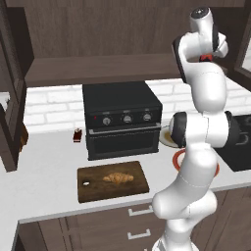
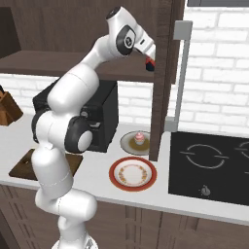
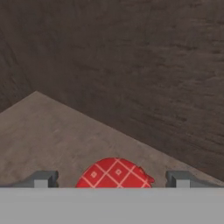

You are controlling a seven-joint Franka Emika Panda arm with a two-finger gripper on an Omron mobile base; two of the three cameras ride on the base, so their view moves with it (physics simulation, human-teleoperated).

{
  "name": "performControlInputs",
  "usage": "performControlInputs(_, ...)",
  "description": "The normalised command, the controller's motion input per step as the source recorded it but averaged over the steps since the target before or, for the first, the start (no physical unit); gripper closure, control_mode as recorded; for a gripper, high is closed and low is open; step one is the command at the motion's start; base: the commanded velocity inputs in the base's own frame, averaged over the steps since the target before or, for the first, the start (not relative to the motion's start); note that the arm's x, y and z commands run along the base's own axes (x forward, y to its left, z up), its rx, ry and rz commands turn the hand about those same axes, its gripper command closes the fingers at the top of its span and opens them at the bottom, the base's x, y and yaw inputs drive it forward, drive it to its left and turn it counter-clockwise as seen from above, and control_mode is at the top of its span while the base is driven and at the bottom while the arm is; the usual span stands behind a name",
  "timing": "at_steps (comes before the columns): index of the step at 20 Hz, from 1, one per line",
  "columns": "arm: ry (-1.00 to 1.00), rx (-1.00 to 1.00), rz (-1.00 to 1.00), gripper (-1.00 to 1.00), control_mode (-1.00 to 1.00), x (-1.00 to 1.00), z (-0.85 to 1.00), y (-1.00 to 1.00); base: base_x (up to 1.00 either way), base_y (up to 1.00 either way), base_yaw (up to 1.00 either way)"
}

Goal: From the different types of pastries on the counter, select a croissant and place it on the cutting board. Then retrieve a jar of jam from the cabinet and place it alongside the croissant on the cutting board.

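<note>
The croissant (image 1: 117, 177) lies on the dark cutting board (image 1: 98, 190), which sits on the counter (image 1: 44, 186) in front of the oven. My arm reaches up into the cabinet (image 1: 98, 68), to the right end of its open shelf. In the hand view the red checked jar of jam (image 3: 114, 174) stands on the shelf floor between my fingertips (image 3: 41, 179). A gap shows on either side of it. My gripper (image 3: 113, 180) is open around the jar. In the base views the jar shows as a red spot (image 2: 150, 62) at the gripper (image 1: 208, 58).
A black toaster oven (image 1: 122, 120) stands behind the board, with a small brown bottle (image 1: 77, 136) to its left. A pink cupcake (image 2: 139, 138) sits on its plate beside an empty red-rimmed plate (image 2: 133, 173). A cabinet side panel (image 2: 160, 78) and a black cooktop (image 2: 209, 165) are to the right.
</note>
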Motion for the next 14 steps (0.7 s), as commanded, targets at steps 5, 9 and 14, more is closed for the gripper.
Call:
performControlInputs(5,0.00,0.00,0.00,1.00,-1.00,0.06,-0.20,0.00,0.00,0.00,0.00)
performControlInputs(9,0.00,0.00,0.00,1.00,-1.00,0.00,-0.15,0.00,0.00,0.00,0.00)
performControlInputs(14,0.00,0.11,0.05,1.00,-1.00,-0.12,0.09,0.15,0.00,0.00,0.00)
